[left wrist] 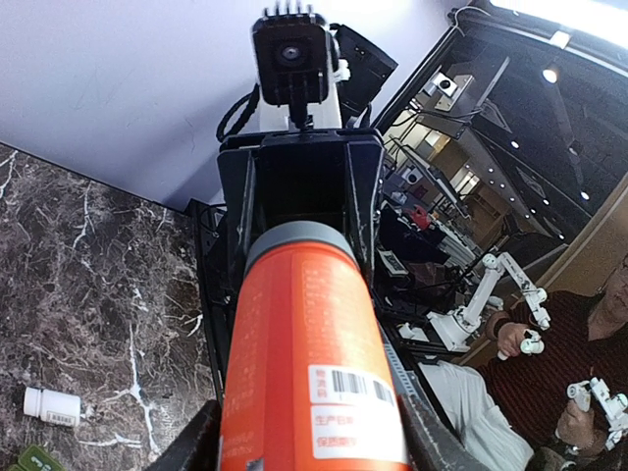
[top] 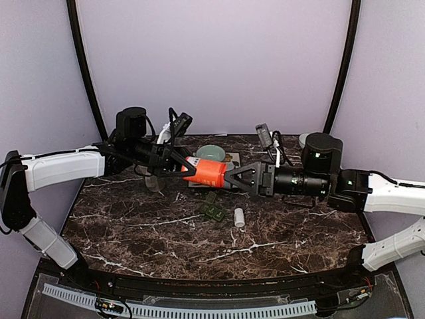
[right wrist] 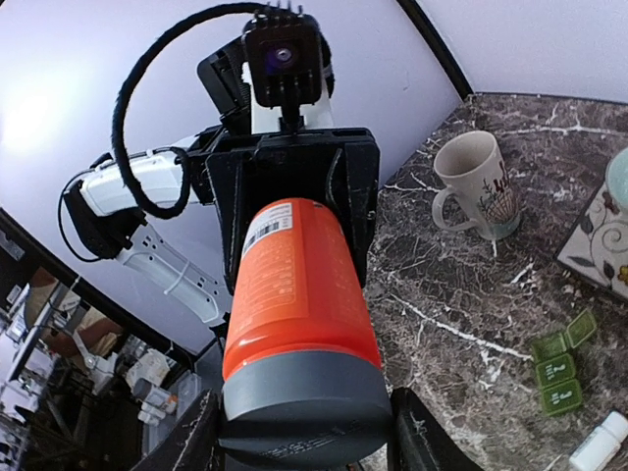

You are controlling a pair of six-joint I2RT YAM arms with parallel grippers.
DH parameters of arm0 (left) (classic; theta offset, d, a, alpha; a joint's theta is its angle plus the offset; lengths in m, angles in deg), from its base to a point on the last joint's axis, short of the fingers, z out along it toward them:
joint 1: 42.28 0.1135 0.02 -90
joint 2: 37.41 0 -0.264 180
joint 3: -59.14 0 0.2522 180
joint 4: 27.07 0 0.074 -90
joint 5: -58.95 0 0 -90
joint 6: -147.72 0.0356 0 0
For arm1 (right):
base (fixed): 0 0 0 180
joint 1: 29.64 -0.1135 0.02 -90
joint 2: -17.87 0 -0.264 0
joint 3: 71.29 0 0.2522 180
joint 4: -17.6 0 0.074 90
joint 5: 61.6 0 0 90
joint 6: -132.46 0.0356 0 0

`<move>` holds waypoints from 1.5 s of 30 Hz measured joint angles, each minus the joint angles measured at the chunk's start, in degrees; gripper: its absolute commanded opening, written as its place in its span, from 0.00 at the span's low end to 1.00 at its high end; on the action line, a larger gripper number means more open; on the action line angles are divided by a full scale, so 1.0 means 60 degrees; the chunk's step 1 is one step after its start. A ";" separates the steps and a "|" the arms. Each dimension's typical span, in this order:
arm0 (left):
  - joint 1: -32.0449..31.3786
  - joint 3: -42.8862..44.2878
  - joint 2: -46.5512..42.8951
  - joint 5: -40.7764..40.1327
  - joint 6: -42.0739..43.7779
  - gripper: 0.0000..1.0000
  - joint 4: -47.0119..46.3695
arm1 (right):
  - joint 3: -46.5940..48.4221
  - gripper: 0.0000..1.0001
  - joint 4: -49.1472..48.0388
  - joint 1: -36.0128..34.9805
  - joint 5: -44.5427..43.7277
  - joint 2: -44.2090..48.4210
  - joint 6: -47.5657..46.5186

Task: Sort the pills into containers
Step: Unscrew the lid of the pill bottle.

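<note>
Arms stretched inward, wrists level and facing, left gripper (top: 191, 166) and right gripper (top: 231, 177) each clamped on opposite ends of orange bottle (top: 211, 173)

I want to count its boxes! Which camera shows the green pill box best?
The right wrist view: the pill box shows three clear compartments. Top view: tiny and dark. Left wrist: only a corner.

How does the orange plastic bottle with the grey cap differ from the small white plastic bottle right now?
The orange plastic bottle with the grey cap is far larger than the small white plastic bottle. The orange one is held in the air, left gripper on its body, right gripper on its cap; the white one lies loose on the dark marble table. Both are cylinders lying level.
</note>
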 measured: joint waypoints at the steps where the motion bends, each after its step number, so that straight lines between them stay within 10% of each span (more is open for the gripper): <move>1: 0.0000 0.0000 0.0007 0.0026 -0.0189 0.00 -0.0171 | 0.0015 0.13 0.0044 0.0000 -0.0044 0.0047 -0.0499; 19: 0.0157 -0.0164 0.0346 0.0561 -0.2164 0.00 -0.1628 | 0.0576 0.12 0.0892 -0.2011 -0.4666 -0.0240 -0.7512; 45: 0.0175 -0.0306 0.0546 0.0240 -0.2095 0.00 -0.1570 | 0.0109 0.19 0.0044 -0.2736 -0.7125 -0.0565 -0.9599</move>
